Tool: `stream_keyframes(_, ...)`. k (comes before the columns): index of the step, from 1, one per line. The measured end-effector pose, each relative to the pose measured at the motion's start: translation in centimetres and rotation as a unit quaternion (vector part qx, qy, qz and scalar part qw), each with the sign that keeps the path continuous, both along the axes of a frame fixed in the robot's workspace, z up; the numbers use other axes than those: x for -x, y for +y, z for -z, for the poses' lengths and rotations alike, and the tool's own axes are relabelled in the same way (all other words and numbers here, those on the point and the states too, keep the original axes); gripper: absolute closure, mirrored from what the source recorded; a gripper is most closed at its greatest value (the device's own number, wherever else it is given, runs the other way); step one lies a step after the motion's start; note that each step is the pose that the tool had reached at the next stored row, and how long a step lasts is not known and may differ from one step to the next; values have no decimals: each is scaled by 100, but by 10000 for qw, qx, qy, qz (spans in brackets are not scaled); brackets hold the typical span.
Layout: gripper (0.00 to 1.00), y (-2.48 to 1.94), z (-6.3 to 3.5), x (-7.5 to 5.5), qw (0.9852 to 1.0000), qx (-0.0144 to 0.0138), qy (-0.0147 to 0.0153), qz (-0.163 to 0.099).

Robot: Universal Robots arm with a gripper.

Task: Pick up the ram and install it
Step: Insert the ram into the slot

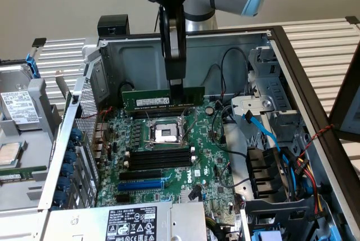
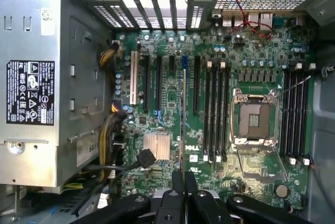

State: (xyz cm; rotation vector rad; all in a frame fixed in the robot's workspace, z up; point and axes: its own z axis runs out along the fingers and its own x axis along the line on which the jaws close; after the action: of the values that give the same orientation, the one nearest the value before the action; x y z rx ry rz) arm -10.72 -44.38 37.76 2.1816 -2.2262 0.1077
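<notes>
The pincer [image 1: 176, 88] hangs from the arm in the upper middle of the exterior view, its two fingers pinched on the top edge of the ram [image 1: 151, 100]. The ram is held level and on edge, its white label facing the camera, at the upper edge of the green motherboard [image 1: 208, 162] inside the open computer case [image 1: 140, 55]. It sits directly over the black memory slots [image 1: 147, 115] that run just above the CPU socket [image 1: 166, 134] in the frame; whether its lower edge touches them I cannot tell. More black memory slots [image 1: 160, 159] lie below the socket, with a blue slot [image 1: 140, 184] lower still. A blue cable [image 1: 263, 131] curves at the exterior view's right, and the labelled power supply [image 1: 124, 224] spans the bottom edge. In the wrist view the pincer [image 2: 178, 176] points down at the board, fingers close together
</notes>
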Motion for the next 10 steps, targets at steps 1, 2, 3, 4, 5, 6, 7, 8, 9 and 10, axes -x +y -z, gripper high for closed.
stream_keyframes(1,87,6,19,-3,10000,0,0,10)
stream_keyframes(2,87,13,37,-6,10000,-1,-1,21)
stream_keyframes(3,87,19,55,-9,10000,0,0,32)
stream_keyframes(4,87,25,72,-12,10000,1,0,43)
stream_keyframes(5,87,32,90,-15,10000,0,0,54)
stream_keyframes(6,87,39,109,-17,10000,0,0,65)
stream_keyframes(7,87,47,127,-20,10000,1,0,75)
stream_keyframes(8,87,56,144,-22,10000,0,0,83)
stream_keyframes(9,87,66,164,-25,10000,0,0,90)
stream_keyframes(10,87,77,182,-28,10000,0,0,95)
